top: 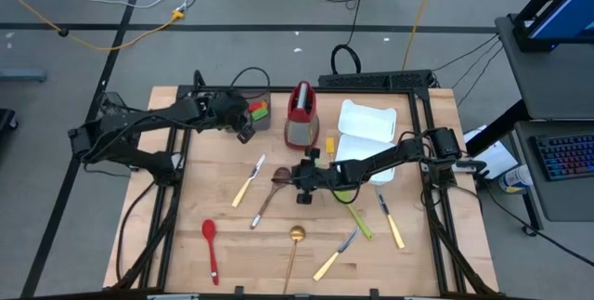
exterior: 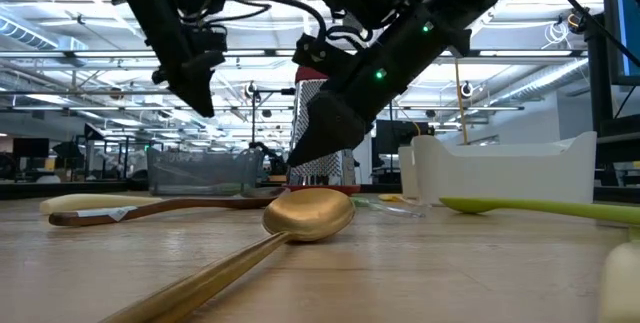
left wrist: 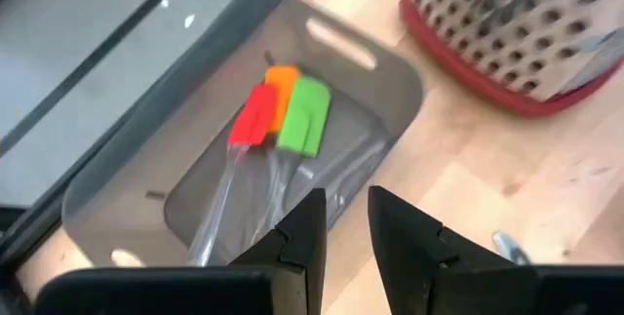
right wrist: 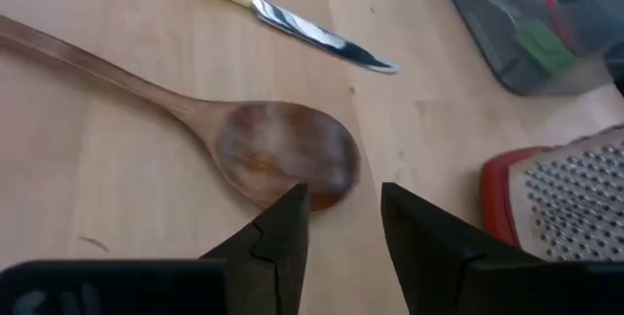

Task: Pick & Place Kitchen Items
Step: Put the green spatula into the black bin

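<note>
I count three silicone spatulas (left wrist: pixel 283 110), red, orange and green, already lying in the grey bin (left wrist: pixel 390 71), so the job is barely begun by my reckoning. Most utensils are still out on the counter (top: pixel 232 263): the wooden spoon (right wrist: pixel 273 154), three yellow-handled knives (top: pixel 248 181), the red spoon (top: pixel 211 244), the gold spoon (top: pixel 294 244) and a green utensil (top: pixel 357 218).

My left gripper (left wrist: pixel 341 232) hangs above the bin's near edge; its jaws stand a narrow gap apart with nothing between them, the spatulas lying just ahead and below. My right gripper (right wrist: pixel 341 222) hovers low over the counter, jaws released and parted about as wide as the spoon's bowl tip, which sits just ahead of them, not touching as far as I can see. The grater (right wrist: pixel 565 198) stands off to one side of those jaws, a knife blade farther ahead.
</note>
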You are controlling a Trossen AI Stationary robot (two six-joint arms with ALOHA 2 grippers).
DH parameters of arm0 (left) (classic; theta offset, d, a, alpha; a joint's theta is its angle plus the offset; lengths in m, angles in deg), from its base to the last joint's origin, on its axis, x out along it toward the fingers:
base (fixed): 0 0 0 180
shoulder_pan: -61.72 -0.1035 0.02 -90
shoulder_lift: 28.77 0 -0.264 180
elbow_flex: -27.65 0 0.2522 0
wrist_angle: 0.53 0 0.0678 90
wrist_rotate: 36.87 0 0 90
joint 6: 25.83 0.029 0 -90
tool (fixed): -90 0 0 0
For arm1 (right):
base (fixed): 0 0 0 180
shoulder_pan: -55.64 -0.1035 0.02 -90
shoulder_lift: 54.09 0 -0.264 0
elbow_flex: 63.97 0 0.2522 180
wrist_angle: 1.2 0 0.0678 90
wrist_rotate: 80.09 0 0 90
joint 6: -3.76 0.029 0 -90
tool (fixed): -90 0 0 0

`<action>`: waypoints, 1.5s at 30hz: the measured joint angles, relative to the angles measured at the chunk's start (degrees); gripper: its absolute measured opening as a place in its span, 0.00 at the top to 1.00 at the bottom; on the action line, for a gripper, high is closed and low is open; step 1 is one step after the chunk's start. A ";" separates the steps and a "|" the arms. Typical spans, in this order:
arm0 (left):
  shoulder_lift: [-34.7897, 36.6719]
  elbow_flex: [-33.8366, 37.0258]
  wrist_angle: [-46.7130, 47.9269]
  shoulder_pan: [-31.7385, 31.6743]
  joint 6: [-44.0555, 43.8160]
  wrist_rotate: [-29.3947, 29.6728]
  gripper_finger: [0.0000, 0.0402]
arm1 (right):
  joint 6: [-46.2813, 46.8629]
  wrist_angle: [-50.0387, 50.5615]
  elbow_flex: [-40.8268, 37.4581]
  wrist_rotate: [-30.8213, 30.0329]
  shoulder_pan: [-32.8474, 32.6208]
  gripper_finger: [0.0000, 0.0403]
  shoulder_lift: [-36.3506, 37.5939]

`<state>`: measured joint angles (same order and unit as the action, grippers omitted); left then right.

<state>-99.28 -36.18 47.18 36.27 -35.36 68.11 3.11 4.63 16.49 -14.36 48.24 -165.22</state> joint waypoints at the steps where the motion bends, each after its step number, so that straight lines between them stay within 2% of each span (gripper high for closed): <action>1: 0.29 0.00 0.18 0.31 0.17 0.02 0.79 | 0.00 0.07 0.00 -0.01 0.08 0.67 0.00; 5: 0.56 0.00 -0.17 1.29 0.60 0.06 0.79 | 0.62 -0.38 0.00 0.06 0.29 0.61 0.00; 8: 0.45 0.00 -0.15 1.61 1.65 0.05 0.79 | 4.51 -0.10 0.01 0.06 0.55 0.57 0.21; 11: 0.41 0.00 -0.22 1.69 1.74 0.05 0.79 | 5.85 4.23 0.11 0.14 1.02 0.54 2.61; 16: 0.41 0.00 -1.35 1.64 1.76 0.08 0.79 | 12.60 8.21 0.51 1.06 2.77 0.55 6.58; 19: 0.41 0.00 -1.52 1.75 1.89 0.09 0.79 | 13.06 9.87 0.61 1.81 3.81 0.56 7.89; 25: 0.39 0.00 -1.54 1.75 3.74 0.08 0.79 | 18.90 10.01 0.54 6.61 6.23 0.56 7.82; 30: 0.39 0.00 -1.56 1.75 3.81 0.10 0.79 | 19.65 10.28 2.24 7.92 6.73 0.57 7.74; 35: 0.39 0.00 -1.56 1.75 4.52 0.10 0.79 | 14.36 7.80 8.48 8.04 5.32 0.58 7.87; 41: 0.39 0.00 -1.56 1.75 6.25 0.12 0.79 | 1.68 -6.73 8.78 8.78 3.93 0.60 8.20; 45: 0.39 0.00 -1.45 1.75 6.29 0.12 0.79 | -2.85 -11.03 8.80 15.85 4.87 0.60 8.46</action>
<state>-98.89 -36.18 45.73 38.02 -29.07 68.23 0.26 -6.40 25.30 1.49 53.11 -156.77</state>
